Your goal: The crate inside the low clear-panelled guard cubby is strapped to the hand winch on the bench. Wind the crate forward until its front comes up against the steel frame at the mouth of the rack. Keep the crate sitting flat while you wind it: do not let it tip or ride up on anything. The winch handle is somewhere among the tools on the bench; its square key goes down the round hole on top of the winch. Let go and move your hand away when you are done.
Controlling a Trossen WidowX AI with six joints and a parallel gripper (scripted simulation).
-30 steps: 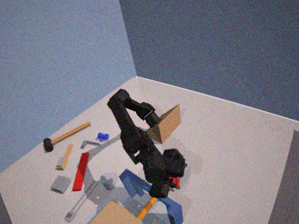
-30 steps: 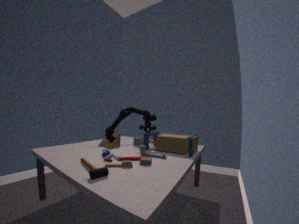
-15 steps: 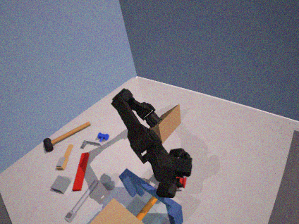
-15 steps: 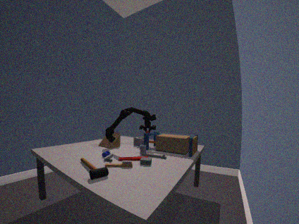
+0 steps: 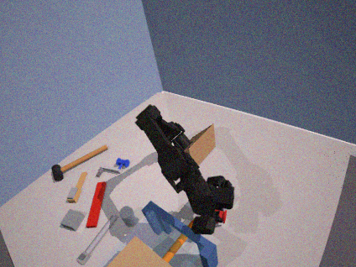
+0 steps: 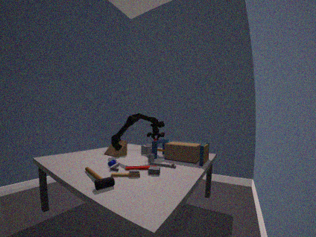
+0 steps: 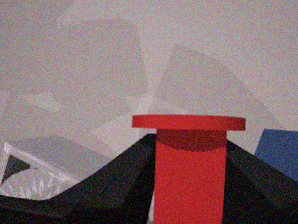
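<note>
Winch handle (image 7: 189,183) clamped in the jaws

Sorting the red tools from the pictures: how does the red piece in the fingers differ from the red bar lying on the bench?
The red piece is clamped between the black fingers and carried above the bench; the red bar lies flat on the bench, untouched. The held piece has a flat crosswise cap on its end; the bar is a plain long strip. Both are bright red.
</note>
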